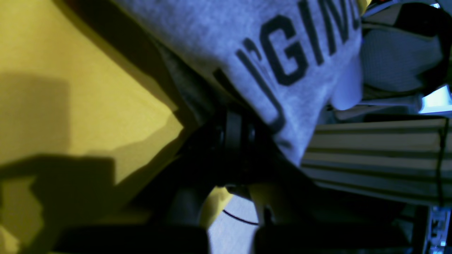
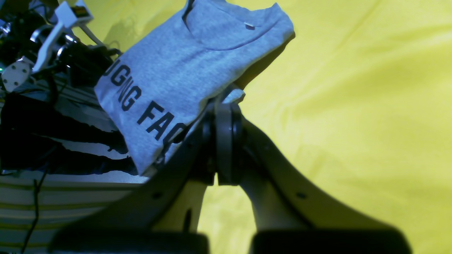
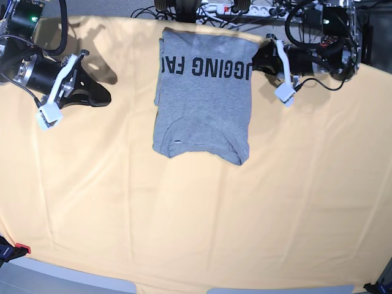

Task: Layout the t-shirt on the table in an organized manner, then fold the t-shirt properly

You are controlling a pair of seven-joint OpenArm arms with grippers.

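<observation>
Shut tight on the left gripper (image 1: 233, 123), fingers pressed together by the side edge of the shirt (image 3: 202, 104), level with the printed line. Cannot tell from the left wrist view whether cloth is actually pinched between them or not; grey fabric in view there near the tips, with a dark shadow under it on the table (image 3: 184, 214). Shut likewise on the right gripper (image 2: 226, 106), nothing between the fingers, and well apart from the shirt in the base view, out over bare cloth on the other side. Beyond the fingers, shirt lying print-side up near the table's far edge, close to the cables (image 3: 245, 9) there, sides apparently tucked in to make a narrow upright rectangle, collar (image 2: 229, 38) end toward the near side, printed end toward the far side. Looks like layout done and the side folds in, with the crosswise fold made too. Calls next for both arms to draw back and leave the folded shirt as it lies, without dragging the tucked sides open. Black block lettering (image 3: 205, 67) readable only in part: "UGGING FA" upside down from the base view, "GIN" from the left wrist, "FAC" from the right wrist. Small pale neck label (image 2: 249, 24) inside the collar, too small to read.
</observation>
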